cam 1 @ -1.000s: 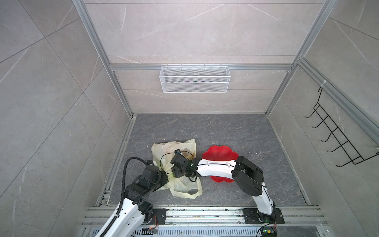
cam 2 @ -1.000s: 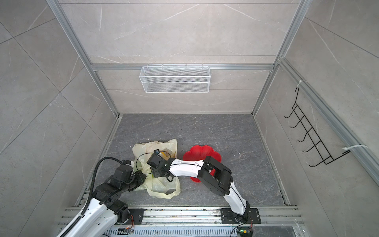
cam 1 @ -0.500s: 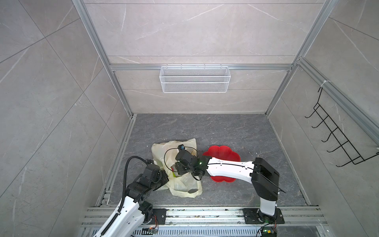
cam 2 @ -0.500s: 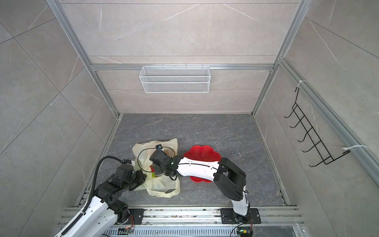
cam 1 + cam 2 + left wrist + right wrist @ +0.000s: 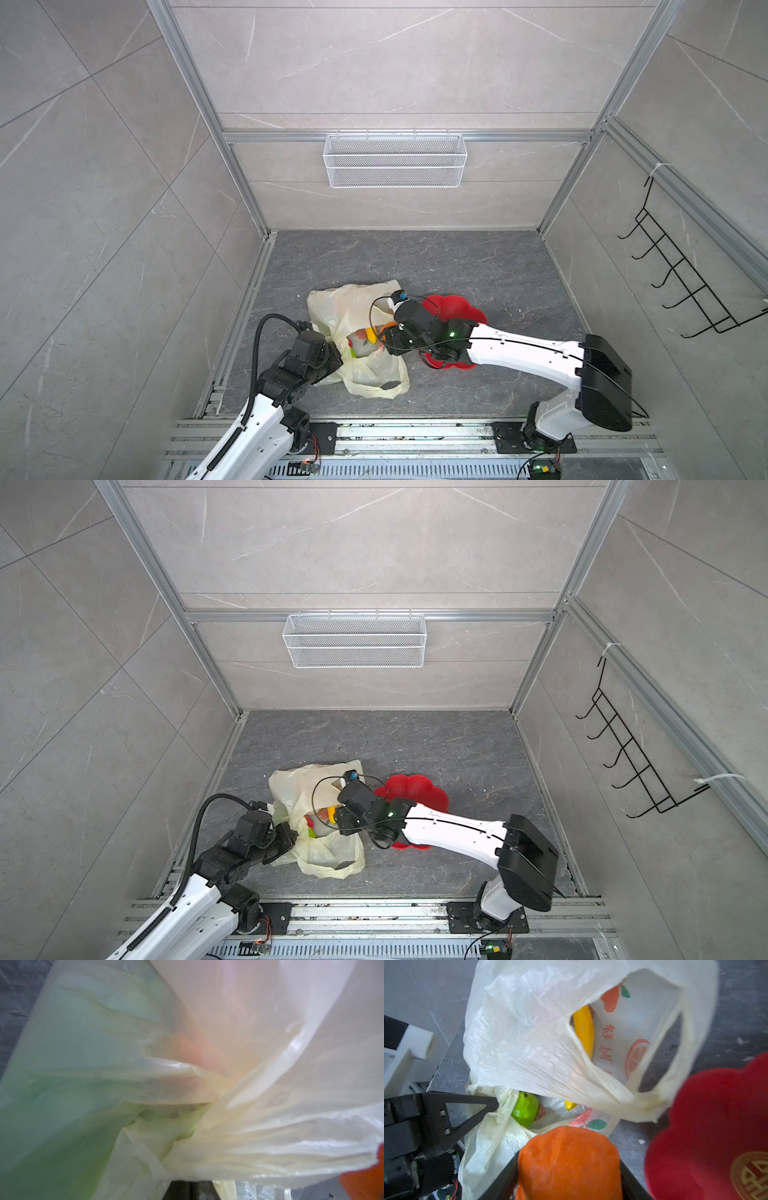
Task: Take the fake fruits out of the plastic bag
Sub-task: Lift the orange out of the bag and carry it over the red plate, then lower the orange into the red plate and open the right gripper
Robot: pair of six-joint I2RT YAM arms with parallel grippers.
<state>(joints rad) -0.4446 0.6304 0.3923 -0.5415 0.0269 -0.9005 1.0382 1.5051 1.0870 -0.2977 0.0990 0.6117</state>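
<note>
Pale plastic bag [image 5: 332,299] on floor beside red plate [image 5: 453,305], mouth open. Inside: banana [image 5: 584,1030], green round fruit [image 5: 525,1109]; rest veiled by film. Bag print: orange slices, red characters, unreadable. Plate's gold emblem cut off. Right gripper [image 5: 568,1180] clamps orange [image 5: 569,1153] above bag. Left gripper [image 5: 334,360] pinched tight on bag edge.

On my feed the plastic bag [image 5: 529,1032] is thin, crinkly, translucent film. The orange [image 5: 569,1159] looks rough and matt, while the plate [image 5: 453,303] at the bag's 3 o'clock is smooth and glossy.
</note>
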